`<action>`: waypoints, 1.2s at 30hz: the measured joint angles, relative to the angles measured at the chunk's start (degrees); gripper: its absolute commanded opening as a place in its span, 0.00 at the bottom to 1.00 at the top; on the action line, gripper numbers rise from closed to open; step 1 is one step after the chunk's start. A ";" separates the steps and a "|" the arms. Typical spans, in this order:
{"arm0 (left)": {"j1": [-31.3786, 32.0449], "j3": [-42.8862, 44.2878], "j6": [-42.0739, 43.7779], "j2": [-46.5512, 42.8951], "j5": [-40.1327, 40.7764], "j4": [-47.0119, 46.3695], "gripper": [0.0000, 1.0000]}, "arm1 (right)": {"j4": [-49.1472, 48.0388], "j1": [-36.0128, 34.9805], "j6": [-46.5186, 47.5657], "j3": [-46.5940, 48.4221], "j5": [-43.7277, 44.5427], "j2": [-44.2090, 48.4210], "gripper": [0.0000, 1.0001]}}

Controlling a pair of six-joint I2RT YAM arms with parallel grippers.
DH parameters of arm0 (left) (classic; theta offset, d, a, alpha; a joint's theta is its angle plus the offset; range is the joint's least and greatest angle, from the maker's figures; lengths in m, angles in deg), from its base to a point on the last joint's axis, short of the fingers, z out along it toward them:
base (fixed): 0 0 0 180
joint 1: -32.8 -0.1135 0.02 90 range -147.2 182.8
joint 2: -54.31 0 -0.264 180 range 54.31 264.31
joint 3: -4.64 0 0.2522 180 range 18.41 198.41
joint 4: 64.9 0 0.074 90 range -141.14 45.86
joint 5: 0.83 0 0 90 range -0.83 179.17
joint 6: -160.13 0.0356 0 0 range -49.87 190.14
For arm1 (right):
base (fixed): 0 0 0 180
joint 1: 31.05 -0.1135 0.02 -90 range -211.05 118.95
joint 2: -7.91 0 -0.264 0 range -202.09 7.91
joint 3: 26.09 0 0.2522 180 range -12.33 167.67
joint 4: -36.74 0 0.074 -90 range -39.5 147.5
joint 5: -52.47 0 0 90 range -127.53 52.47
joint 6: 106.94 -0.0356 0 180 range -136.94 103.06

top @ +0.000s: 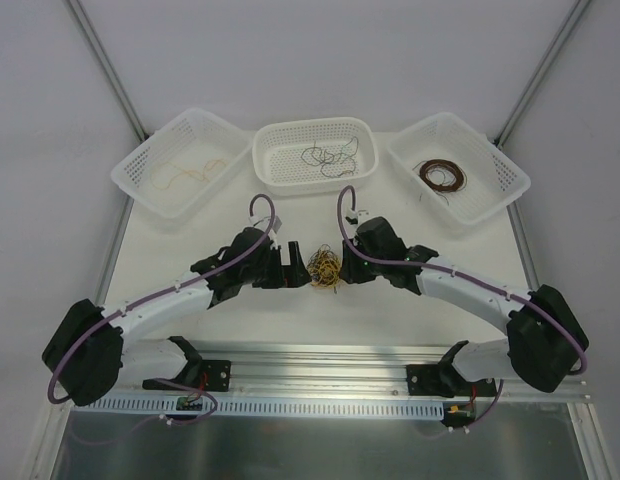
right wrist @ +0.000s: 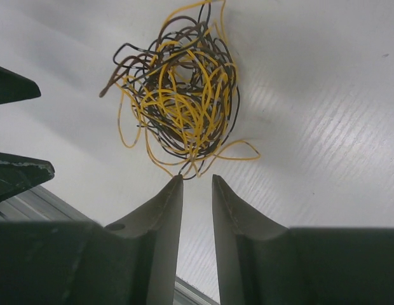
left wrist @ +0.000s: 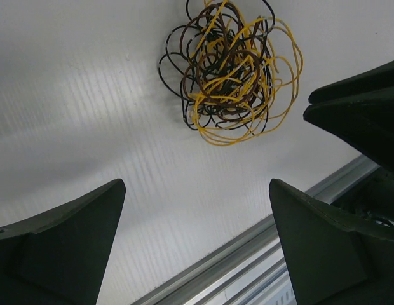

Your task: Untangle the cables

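A: Start at the left. What do you see?
B: The left pincer (top: 298, 270) gapes wide, holding nothing, just left of the cables (top: 325, 268).
A: And the cables?
B: One knot of yellow, black and brown strands on the table (top: 290, 315), centre of the overhead frame, between both pincers.
A: The right side?
B: The right pincer (right wrist: 197, 179), just right of the knot, shows a narrow slit, seemingly empty. A strand end may touch its tips; hard to say.

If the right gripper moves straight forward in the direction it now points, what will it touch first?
Most likely the tangle of thin yellow, black and brown wires, lying just ahead of the right gripper.
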 measured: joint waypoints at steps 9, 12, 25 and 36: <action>1.25 4.24 -0.92 8.76 1.36 -4.87 0.97 | -6.21 0.00 -0.11 -4.09 -0.09 -3.80 0.22; 1.49 5.27 -0.94 10.67 1.44 -5.55 0.98 | -7.78 0.00 -0.11 -4.42 -0.11 -4.39 0.21; 2.54 8.46 -1.14 18.75 1.49 -6.88 0.96 | -12.76 0.00 0.37 -4.98 -1.16 -4.55 0.04; 2.69 12.26 -2.51 26.32 3.63 -7.37 0.92 | -9.29 -0.02 2.03 -4.98 -1.55 0.31 0.01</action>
